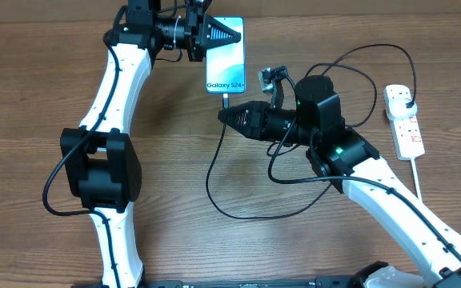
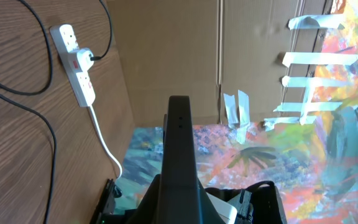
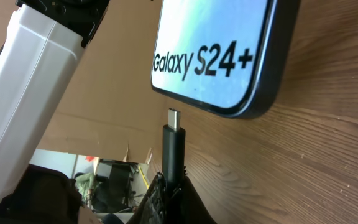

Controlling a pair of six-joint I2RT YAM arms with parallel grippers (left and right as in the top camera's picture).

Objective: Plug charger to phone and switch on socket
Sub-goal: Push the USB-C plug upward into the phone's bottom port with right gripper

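My right end effector (image 1: 223,116) pinches the charger (image 3: 173,146), tip just short of the phone (image 1: 229,64) at upper centre, where my left end effector (image 1: 237,34) has an unclear grip; socket (image 1: 405,120) at right edge

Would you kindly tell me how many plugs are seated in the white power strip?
1: a plug sits in the power strip at the table's right side, with the black charger cable running from it; the remaining outlets look empty.
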